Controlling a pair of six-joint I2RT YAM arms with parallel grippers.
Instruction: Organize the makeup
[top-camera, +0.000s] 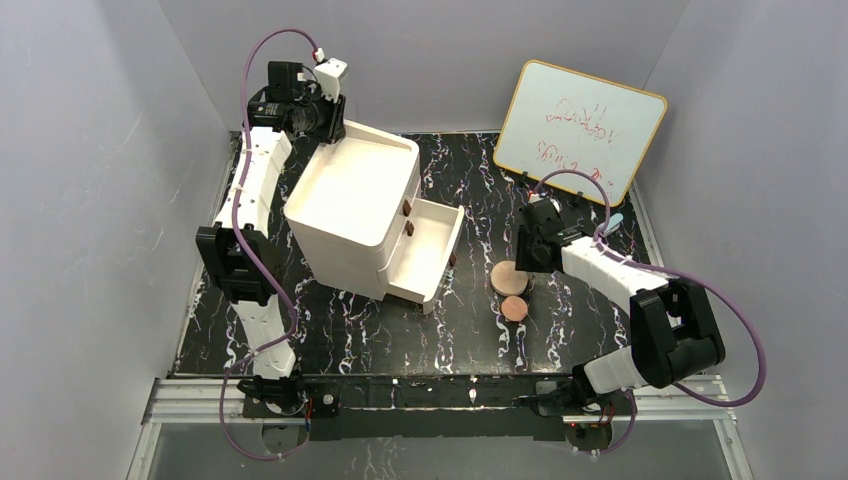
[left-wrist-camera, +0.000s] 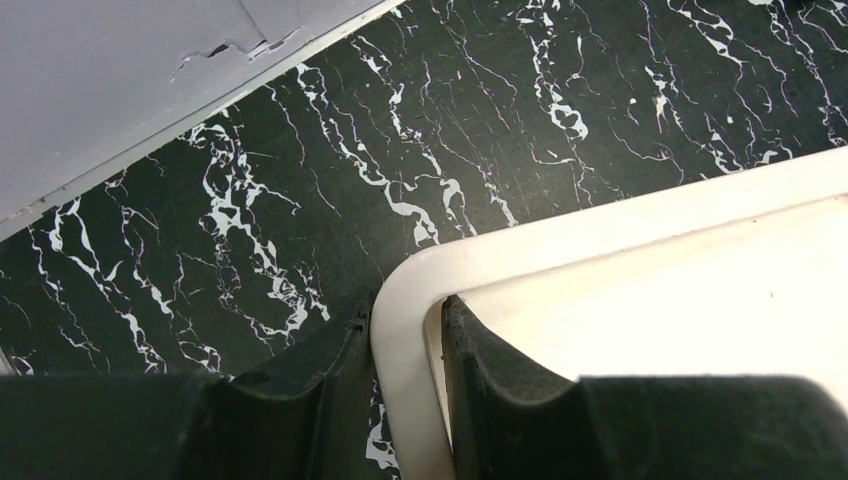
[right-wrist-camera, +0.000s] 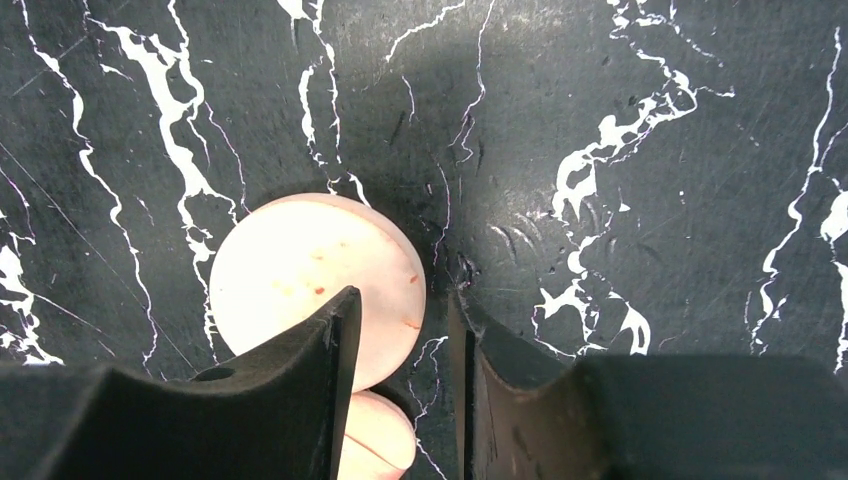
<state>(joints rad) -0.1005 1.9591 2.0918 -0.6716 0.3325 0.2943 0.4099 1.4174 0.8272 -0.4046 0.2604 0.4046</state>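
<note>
1. Shows the left tool (left-wrist-camera: 408, 318) clenched on the rounded back corner of a white plastic drawer cabinet (top-camera: 340, 250), one finger outside the wall and one inside the recessed top. Probably serves to steady the light cabinet against sliding on the black, white-veined marble-pattern tabletop (top-camera: 340, 330).
2. Shows one white drawer (top-camera: 430, 245) pulled out toward the right arm, its mouth facing up, with nothing made out inside. Reads as the likely destination, opened in advance so that a carried piece can be dropped straight in.
3. Locates the makeup in view: a larger flat round copper-pink disc (right-wrist-camera: 300, 280) and a smaller flat round copper-pink disc (top-camera: 516, 308). Places both flat on the tabletop, near the open drawer and well apart from the cabinet body. Places the smaller one nearer the arm bases, just beside the larger; cannot tell whether touching.
4. Shows the right tool (right-wrist-camera: 402, 298) pointing down over the larger disc, jaws part-way apart and grasping nothing that shows. Puts one finger over the disc face, the other over bare tabletop, and the disc's edge in the gap between.
5. Suggests a pinch on the edge rather than across the full width, the disc looking wider than the gap. Marks the pick-up as begun, not secured. Warns of a thin, flat edge that may skid aside under closing fingers.
</note>
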